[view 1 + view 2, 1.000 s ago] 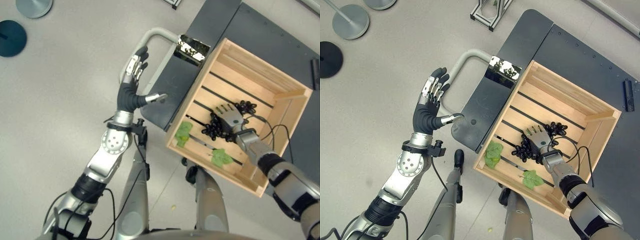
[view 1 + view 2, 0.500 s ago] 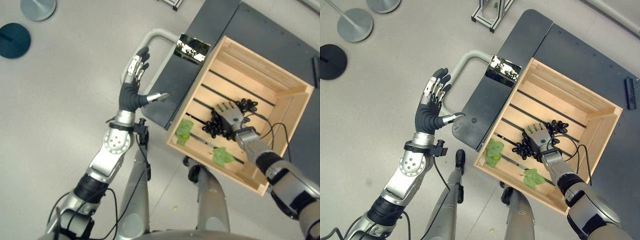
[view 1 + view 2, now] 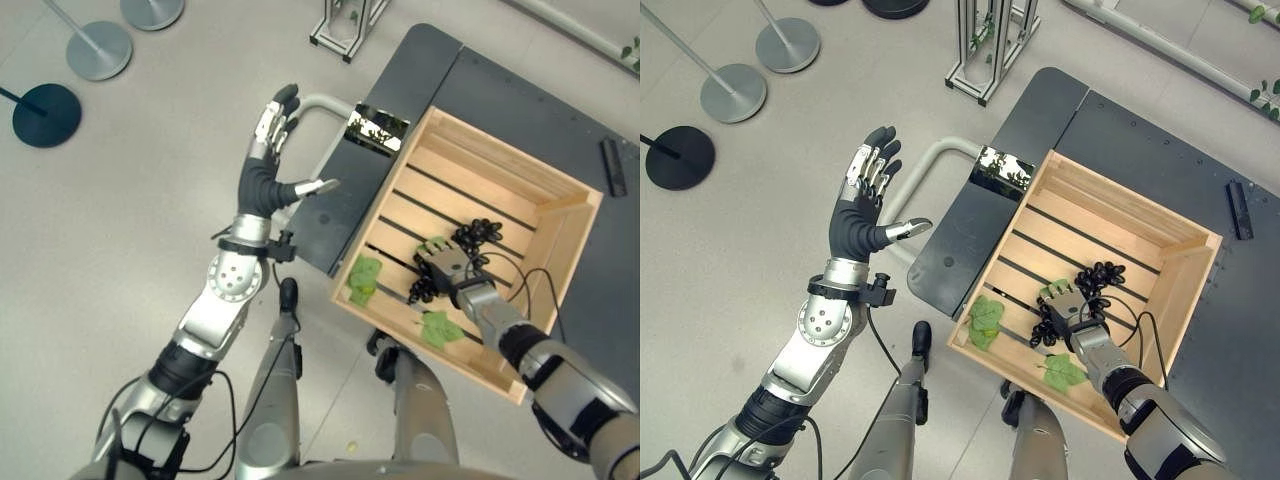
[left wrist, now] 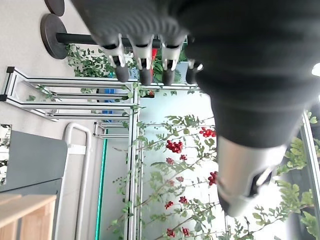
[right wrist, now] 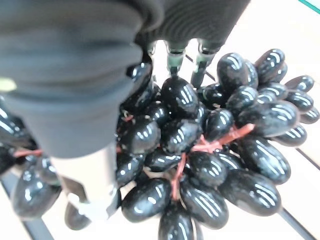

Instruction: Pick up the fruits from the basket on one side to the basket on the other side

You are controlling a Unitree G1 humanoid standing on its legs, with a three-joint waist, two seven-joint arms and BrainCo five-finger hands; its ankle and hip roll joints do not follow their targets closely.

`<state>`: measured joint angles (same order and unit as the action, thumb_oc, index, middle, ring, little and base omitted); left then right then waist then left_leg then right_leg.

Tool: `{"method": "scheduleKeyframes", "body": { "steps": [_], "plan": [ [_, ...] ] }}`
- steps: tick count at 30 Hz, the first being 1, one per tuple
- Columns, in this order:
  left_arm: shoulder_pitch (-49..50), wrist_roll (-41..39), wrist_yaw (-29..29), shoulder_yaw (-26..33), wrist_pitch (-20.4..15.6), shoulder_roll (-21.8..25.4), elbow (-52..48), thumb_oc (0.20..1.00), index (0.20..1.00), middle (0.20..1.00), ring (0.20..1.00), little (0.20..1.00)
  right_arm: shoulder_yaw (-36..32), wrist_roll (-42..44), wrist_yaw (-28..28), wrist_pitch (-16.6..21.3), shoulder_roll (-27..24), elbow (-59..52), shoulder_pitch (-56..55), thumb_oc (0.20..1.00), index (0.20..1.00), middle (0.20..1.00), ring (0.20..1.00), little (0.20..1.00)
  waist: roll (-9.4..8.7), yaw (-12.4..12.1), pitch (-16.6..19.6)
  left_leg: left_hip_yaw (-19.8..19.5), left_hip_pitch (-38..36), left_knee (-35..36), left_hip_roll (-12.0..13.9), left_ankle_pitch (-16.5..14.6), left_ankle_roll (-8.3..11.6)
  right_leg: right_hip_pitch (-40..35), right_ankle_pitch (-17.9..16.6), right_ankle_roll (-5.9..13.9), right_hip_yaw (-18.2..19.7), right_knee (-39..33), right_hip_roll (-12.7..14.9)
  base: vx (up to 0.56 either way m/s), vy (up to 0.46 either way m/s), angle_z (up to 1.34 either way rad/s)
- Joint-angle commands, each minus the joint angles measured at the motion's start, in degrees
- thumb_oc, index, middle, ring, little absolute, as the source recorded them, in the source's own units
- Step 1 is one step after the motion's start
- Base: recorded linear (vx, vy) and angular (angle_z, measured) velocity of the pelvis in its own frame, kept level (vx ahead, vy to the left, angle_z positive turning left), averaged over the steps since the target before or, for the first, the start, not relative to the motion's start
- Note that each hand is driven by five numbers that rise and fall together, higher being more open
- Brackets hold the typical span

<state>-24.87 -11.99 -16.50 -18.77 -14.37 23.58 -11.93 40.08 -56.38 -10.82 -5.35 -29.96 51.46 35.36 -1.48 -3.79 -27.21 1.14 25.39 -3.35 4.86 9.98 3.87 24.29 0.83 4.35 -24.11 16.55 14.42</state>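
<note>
Fingers of right hand (image 3: pixel 1064 301) are spread over grapes (image 3: pixel 1092 281) in crate (image 3: pixel 1188 270).

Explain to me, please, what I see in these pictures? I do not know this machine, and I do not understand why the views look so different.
This is a humanoid robot with two arms and silver-fingered hands. The two wide pictures come from a stereo camera on its head, looking down. The two close pictures come from cameras on its wrists.

Below it stands a wooden crate on a dark grey cart. In the crate lie a bunch of black grapes and two green leaves.

The right hand is down in the crate, on top of the grapes. Its wrist view shows the glossy grapes right under the fingers, which are spread over the bunch, so it does not appear to be gripping them.

The left hand is raised beside the cart, fingers straight, holding nothing. Its wrist view looks out at green plants with red berries.
</note>
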Motion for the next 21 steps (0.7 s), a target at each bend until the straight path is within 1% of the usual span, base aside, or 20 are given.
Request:
{"method": "scheduleKeyframes", "body": {
  "steps": [1, 5, 10, 18, 21],
  "plan": [
    [-0.97, 2.03, -0.88, 3.46, -2.07, 0.28, -4.05, 1.000, 1.000, 1.000, 1.000, 1.000, 2.17, -2.43, 1.92, 0.70, 0.20, -1.64, 0.24, 1.000, 1.000, 1.000, 1.000, 1.000, -1.48, 0.29, -2.58, 0.23, -3.20, -2.77, 0.26, -7.58, 1.32, -4.01, -2.18, 5.89, 0.14, -6.32, 1.28, -0.01, -0.014, -0.05],
    [-0.43, 2.12, -1.15, 4.26, -1.80, -0.11, -4.58, 1.000, 1.000, 1.000, 1.000, 1.000, 1.79, -2.84, 2.72, 0.64, -0.81, -4.05, 1.66, 1.000, 1.000, 1.000, 1.000, 1.000, -1.16, 0.14, -2.58, 0.04, -2.78, -2.09, 0.30, -7.12, 1.36, -3.31, -2.16, 5.77, -0.13, -6.41, 1.18, -0.01, -0.002, -0.03],
    [0.04, 2.64, -1.44, 4.98, -1.39, -0.50, -5.15, 1.000, 1.000, 1.000, 1.000, 1.000, 0.66, -3.76, 3.41, 0.75, -2.42, -8.23, 2.13, 1.000, 1.000, 1.000, 1.000, 1.000, -1.20, 0.25, -2.58, -0.34, -1.94, -1.53, 0.26, -6.69, 1.44, -2.49, -2.24, 5.70, -0.48, -6.55, 1.04, 0.00, -0.005, -0.01],
    [1.14, 3.21, -1.69, 5.79, -0.70, -0.35, -5.94, 1.000, 1.000, 1.000, 1.000, 1.000, -0.91, -4.47, 4.27, 0.47, -4.36, -13.05, 1.65, 1.000, 1.000, 1.000, 1.000, 1.000, -1.03, 0.40, -2.58, -0.91, 1.19, -2.36, 0.18, -6.63, 1.47, 0.53, -1.95, 5.49, -0.57, -5.27, 1.11, -0.01, -0.007, 0.01],
    [1.72, 3.29, -1.87, 6.30, -0.61, -0.09, -6.40, 1.000, 1.000, 1.000, 1.000, 1.000, -1.31, -4.81, 5.03, 0.79, -6.41, -16.23, 1.64, 1.000, 1.000, 1.000, 1.000, 1.000, -0.91, 0.53, -2.58, -0.91, 3.51, -3.07, 0.26, -6.60, 1.52, 3.06, -1.87, 5.48, -0.32, -4.50, 1.22, 0.00, 0.000, 0.00]
  ]
}}
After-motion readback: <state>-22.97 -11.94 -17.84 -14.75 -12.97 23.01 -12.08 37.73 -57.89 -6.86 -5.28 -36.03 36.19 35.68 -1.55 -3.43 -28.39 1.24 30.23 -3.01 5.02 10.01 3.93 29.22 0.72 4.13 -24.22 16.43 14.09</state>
